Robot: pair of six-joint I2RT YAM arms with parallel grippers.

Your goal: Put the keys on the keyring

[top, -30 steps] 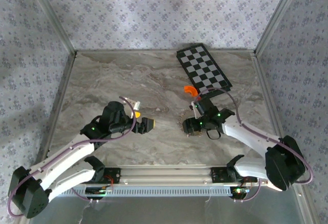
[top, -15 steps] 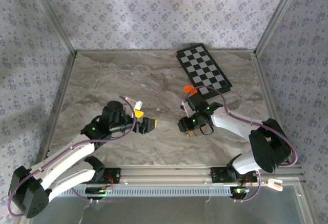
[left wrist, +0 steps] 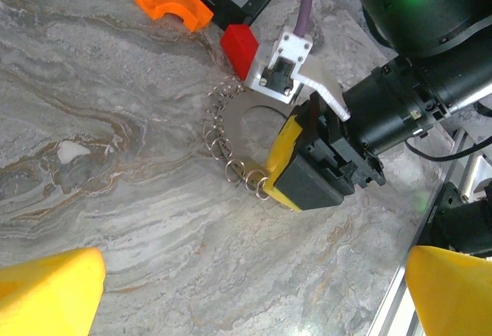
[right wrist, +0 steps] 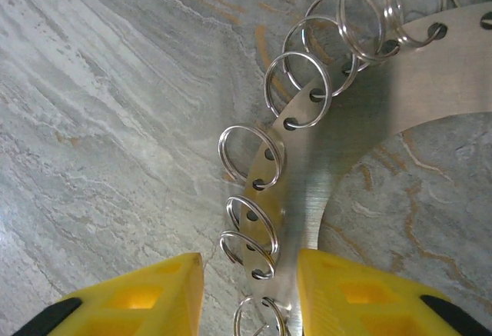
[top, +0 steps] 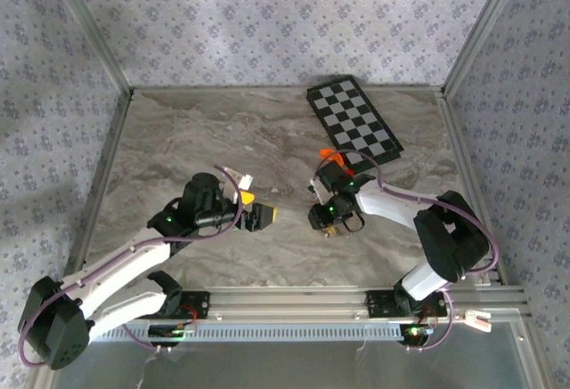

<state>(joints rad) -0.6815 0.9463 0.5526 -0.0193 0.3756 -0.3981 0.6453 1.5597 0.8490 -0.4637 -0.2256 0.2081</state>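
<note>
The keyring (right wrist: pixel 430 51) lies flat on the table (right wrist: pixel 92 121), its rim inside the half-closed right tool (right wrist: pixel 246 290), not pinched yet. The left tool (left wrist: pixel 250 290) is wide open. The metal seems stiff, thin and slippery; take the rim.

I'm looking down at a flat silvery metal ring plate (right wrist: pixel 430 71) lying on the grey marbled tabletop (right wrist: pixel 100 121). Small silvery wire split rings (right wrist: pixel 298 82) are hanging through holes along its outer rim. My right gripper (right wrist: pixel 250 297) is straddling that rim, yellow fingertips (right wrist: pixel 146 297) standing apart.
</note>
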